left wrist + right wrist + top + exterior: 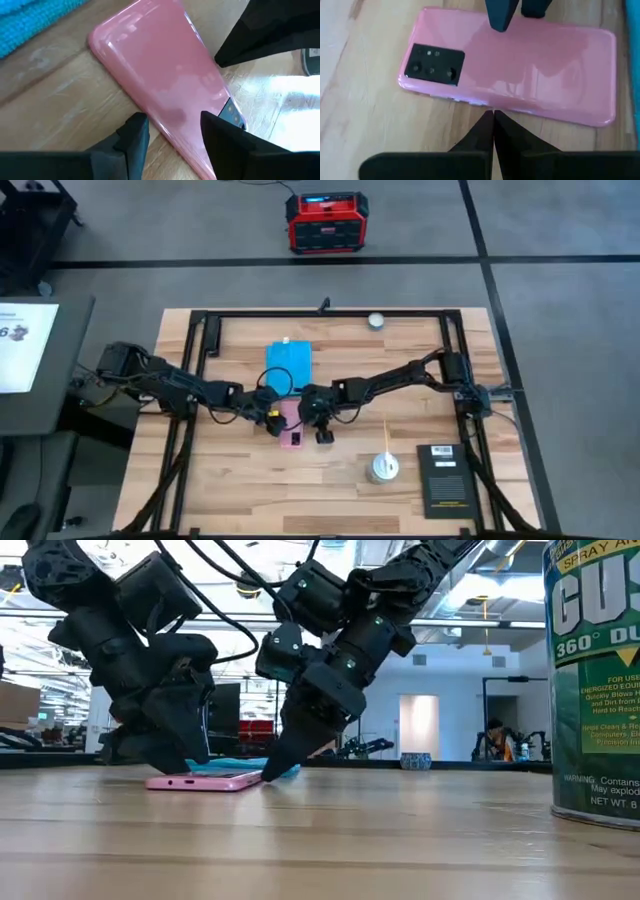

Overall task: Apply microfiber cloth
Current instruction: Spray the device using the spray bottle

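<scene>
Left end effector (170, 132) released astride pink phone (510, 65); right end effector (493, 131) clenched, empty. Risk: phone nudged aside, microfiber cloth (289, 363) ungrasped.

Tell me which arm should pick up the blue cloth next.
Probably left: its tool is open and empty beside the pink phone, near the microfiber cloth. The right tool is shut.

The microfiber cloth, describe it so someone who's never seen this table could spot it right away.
On the wooden table, look between the two arms, just beyond where they meet. The microfiber cloth lies flat there, beside the pink phone. It is the only bright blue thing, soft and rectangular, with a small white tag on its far edge.
</scene>
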Controlling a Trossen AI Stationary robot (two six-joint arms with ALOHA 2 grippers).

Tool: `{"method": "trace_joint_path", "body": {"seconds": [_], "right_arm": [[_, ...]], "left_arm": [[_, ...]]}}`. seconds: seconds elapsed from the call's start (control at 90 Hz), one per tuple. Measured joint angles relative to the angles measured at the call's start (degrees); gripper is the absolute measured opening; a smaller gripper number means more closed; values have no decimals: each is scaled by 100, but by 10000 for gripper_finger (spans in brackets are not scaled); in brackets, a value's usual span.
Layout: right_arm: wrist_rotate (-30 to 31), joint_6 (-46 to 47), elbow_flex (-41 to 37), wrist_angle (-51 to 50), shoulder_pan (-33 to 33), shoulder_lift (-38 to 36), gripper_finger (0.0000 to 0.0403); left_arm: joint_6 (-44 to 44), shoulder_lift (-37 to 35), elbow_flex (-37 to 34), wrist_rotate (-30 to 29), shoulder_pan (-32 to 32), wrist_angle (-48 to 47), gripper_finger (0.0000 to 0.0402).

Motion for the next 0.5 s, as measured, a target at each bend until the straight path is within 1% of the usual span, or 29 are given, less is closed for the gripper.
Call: {"method": "trace_joint_path", "body": {"seconds": [0.156, 0.322, 0.5], "right_arm": [[-1, 0, -7, -2, 1, 0, 0], [-36, 79, -253, 221, -41, -2, 0], [-67, 129, -299, 340, -50, -2, 0]], "left_arm": [[2, 0, 0, -2, 1, 6, 160], [10, 0, 0, 0, 1, 10, 160], [44, 0, 0, 4, 1, 24, 160]]}}
